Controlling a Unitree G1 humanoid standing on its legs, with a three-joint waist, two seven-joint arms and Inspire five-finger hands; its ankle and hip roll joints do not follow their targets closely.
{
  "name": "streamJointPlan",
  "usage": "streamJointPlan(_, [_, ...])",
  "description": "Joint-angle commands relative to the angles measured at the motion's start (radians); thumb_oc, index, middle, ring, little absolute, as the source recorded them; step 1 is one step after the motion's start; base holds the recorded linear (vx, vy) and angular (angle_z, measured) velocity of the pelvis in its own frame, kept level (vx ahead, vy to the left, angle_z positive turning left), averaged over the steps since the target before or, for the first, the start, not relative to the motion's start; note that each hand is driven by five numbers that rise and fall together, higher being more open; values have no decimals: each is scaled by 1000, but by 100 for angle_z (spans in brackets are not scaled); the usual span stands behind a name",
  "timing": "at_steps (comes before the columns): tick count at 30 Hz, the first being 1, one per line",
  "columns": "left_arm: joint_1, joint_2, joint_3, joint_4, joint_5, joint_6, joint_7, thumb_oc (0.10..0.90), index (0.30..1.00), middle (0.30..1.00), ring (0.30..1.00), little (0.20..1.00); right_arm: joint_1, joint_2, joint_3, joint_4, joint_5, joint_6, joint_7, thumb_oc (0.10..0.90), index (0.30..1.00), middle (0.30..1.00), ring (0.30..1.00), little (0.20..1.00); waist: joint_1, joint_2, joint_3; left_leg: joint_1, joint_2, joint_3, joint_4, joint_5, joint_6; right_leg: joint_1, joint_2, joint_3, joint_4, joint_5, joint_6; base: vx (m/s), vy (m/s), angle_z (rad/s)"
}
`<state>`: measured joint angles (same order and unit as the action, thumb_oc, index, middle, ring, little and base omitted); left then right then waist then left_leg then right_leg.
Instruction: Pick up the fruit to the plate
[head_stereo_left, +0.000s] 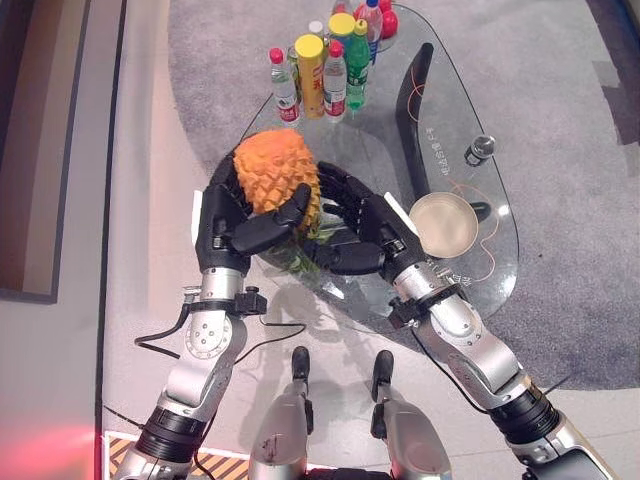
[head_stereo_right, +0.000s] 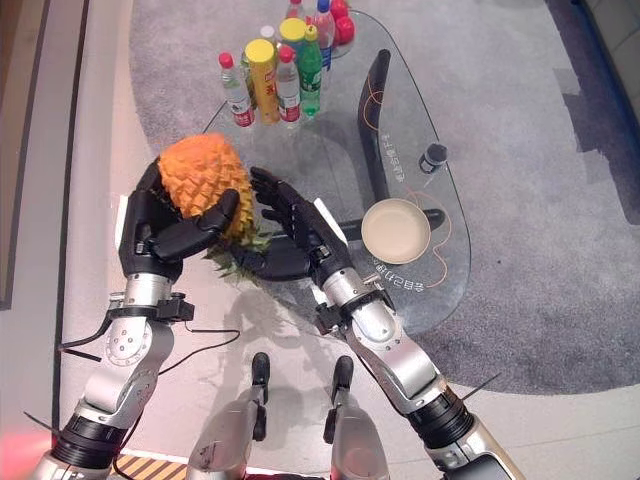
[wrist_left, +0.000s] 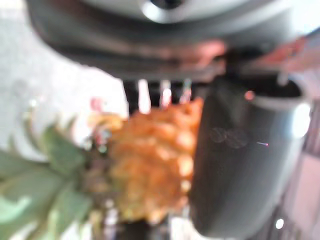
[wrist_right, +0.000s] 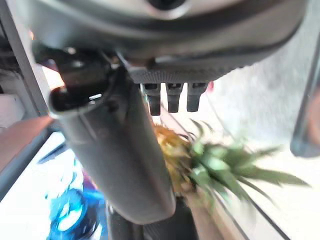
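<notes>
Left hand: nearest the robot, at the near left rim of the glass table. Fingers and thumb curled around the pineapple from its left side, thumb laid across the fruit's front.

Right hand: beside it, open at the fruit's right, not yet gripping it, fingers bent toward the crown end. A one-handed hold by the left hand; the fruit is broad and rough-skinned.

Pineapple: orange-skinned, held in the left hand alone above the near edge of the table, apparently lifted clear of the glass. Lies tilted, body away from the robot, green crown pointing down and toward the robot.

Plate: round, pale, on the table just right of the right hand, apart from it. Bare. Judged destination; the fruit needs a short carry to the robot's right and a lowering.

Small dark-capped object: farther right on the glass, beyond the plate.

Dark curved table support: visible beneath the glass, running away from the plate.

Bottles: cluster of bottles and cans at the far end, well apart from the fruit, with red round items behind.

Obstructions: none between fruit and plate; the right hand itself lies on the plate side and must travel ahead of the fruit.
</notes>
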<state>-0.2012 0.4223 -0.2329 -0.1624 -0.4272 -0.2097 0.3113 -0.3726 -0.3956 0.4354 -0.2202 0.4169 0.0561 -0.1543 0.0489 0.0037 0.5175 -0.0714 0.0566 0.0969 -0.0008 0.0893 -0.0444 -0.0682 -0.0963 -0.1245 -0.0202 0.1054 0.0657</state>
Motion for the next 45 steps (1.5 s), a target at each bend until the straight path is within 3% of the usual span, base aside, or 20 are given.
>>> streamJointPlan(1, [-73, 19, 17, -146, 77, -123, -23, 100, 300, 300, 300, 200, -60, 64, -2, -96, -5, -103, -27, 800, 900, 900, 900, 900, -17, -3, -127, -53, -52, -59, 117, -51, 33, 14, 5, 16, 75, -73, -41, -19, 41, -2])
streamJointPlan(5, [-69, 22, 19, -154, 91, -130, -20, 100, 300, 300, 300, 200, -56, 61, 2, -98, 0, -72, -18, 800, 900, 900, 900, 900, -18, -1, -125, -53, -53, -59, 115, -51, 33, 12, 3, 17, 76, -73, -40, 0, 0, 0])
streamJointPlan(9, [-58, 30, 29, -176, 106, -158, -16, 100, 300, 300, 300, 200, -32, 46, 41, -93, 62, 32, 6, 800, 900, 900, 900, 900, -17, -1, -120, -52, -53, -58, 108, -47, 32, 9, 0, 11, 74, -72, -40, 0, 0, 0])
streamJointPlan(14, [-60, 30, 28, -185, 130, -175, 3, 100, 300, 300, 300, 200, -16, 48, 68, -66, 100, 67, 17, 800, 900, 900, 900, 900, -16, -4, -115, -53, -52, -59, 103, -44, 32, 8, 0, 10, 72, -70, -41, 0, 0, 0])
streamJointPlan(20, [-78, 32, 23, -188, 166, -203, 20, 100, 300, 300, 300, 200, -20, 74, 115, -24, 241, 119, 21, 800, 900, 900, 900, 900, -10, -7, -109, -53, -55, -66, 97, -39, 33, 8, 0, 9, 70, -69, -42, 0, 0, 0])
streamJointPlan(27, [-94, 34, 20, -196, 171, -203, 26, 100, 300, 300, 300, 200, -24, 94, 129, -6, 333, 134, 13, 800, 900, 900, 900, 900, -6, -9, -110, -51, -57, -71, 93, -38, 35, 10, 0, 9, 67, -69, -43, 0, 0, 0])
streamJointPlan(33, [-99, 26, 10, -198, 131, -200, 1, 100, 300, 300, 300, 200, -29, 116, 135, 5, 420, 74, 21, 800, 900, 900, 900, 900, -2, -8, -111, -51, -60, -77, 97, -41, 37, 12, -1, 11, 67, -68, -44, 0, 0, 0])
streamJointPlan(35, [-108, 15, -9, -197, 113, -174, -24, 100, 300, 300, 300, 200, -46, 145, 124, 22, 407, 7, -9, 800, 900, 900, 900, 900, 0, -5, -112, -52, -63, -80, 98, -42, 39, 12, -1, 11, 67, -67, -44, 0, 0, 0])
streamJointPlan(38, [-112, 6, -22, -196, 101, -138, -51, 100, 300, 300, 300, 200, -64, 163, 105, 30, 406, -24, -35, 800, 900, 900, 900, 900, 0, -1, -111, -53, -65, -79, 98, -42, 41, 9, 0, 14, 68, -67, -45, 0, 0, 0])
streamJointPlan(45, [-93, 15, -41, -190, 75, -106, -107, 100, 300, 300, 300, 200, -61, 162, 74, 9, 388, -26, -30, 800, 900, 900, 900, 900, -6, 6, -100, -57, -67, -74, 96, -42, 45, -2, 1, 21, 70, -62, -44, 0, 0, 0])
